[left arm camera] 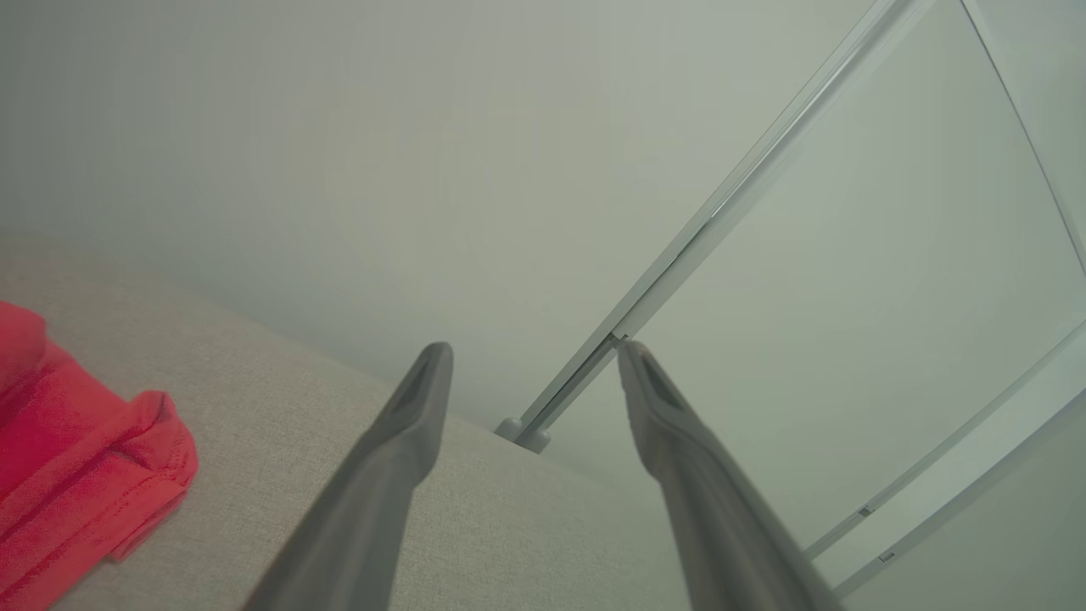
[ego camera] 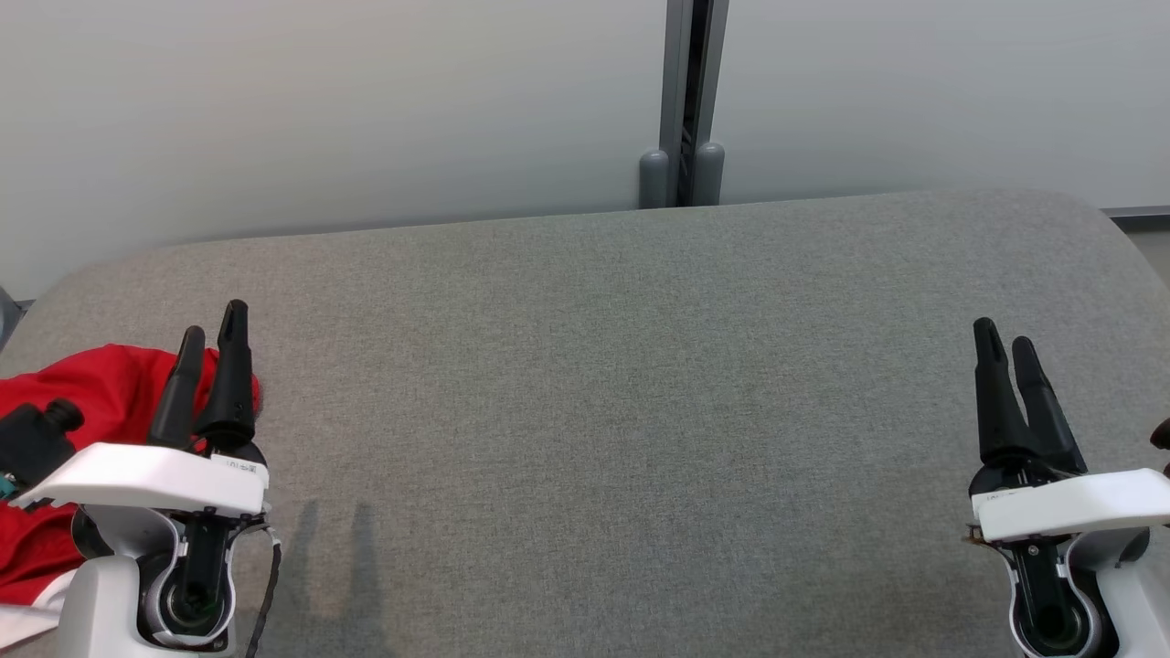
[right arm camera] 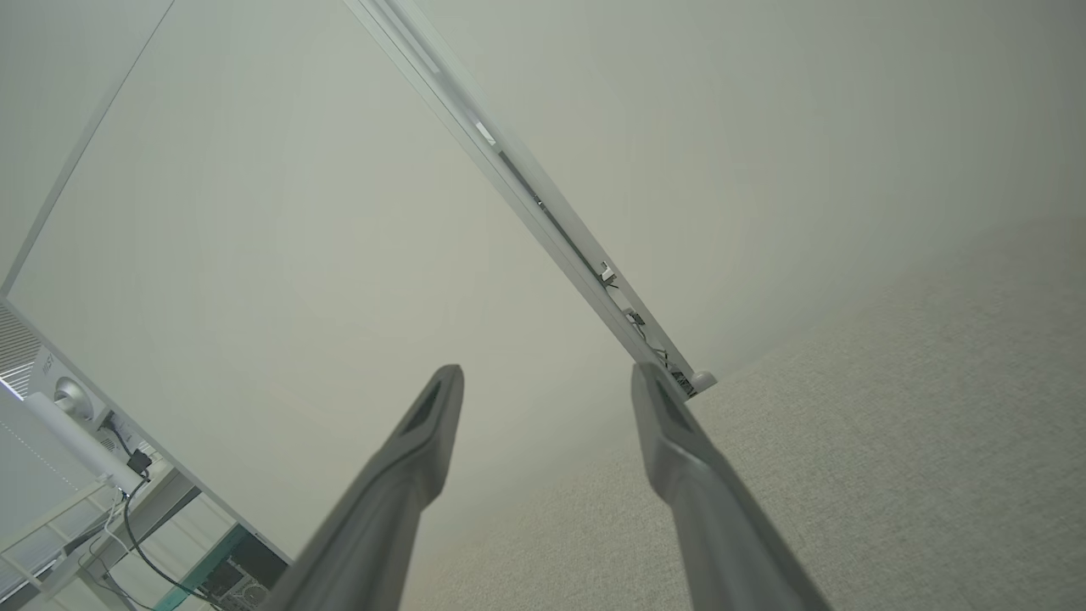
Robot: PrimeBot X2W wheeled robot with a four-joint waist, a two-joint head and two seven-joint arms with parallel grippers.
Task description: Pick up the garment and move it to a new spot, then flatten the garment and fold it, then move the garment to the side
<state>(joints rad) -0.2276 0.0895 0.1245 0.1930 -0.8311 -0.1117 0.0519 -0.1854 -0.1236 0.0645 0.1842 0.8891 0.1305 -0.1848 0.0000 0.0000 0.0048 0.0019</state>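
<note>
Start of the pick-up. The crumpled red fabric garment (ego camera: 101, 388) is lying at about eight o'clock on the grey cloth-covered table (ego camera: 594, 366), just beside the left gripper (ego camera: 213, 322), whose two dark fingers are standing spread and carrying nothing. The right gripper (ego camera: 1002, 334) is hovering at four o'clock, well apart from the cloth, its fingers likewise parted (the right wrist view is showing the gap plainly). The left arm is likely needing to swing toward nine o'clock and dip, pinching a thick fold rather than a single edge, so the bundle lifts whole
</note>
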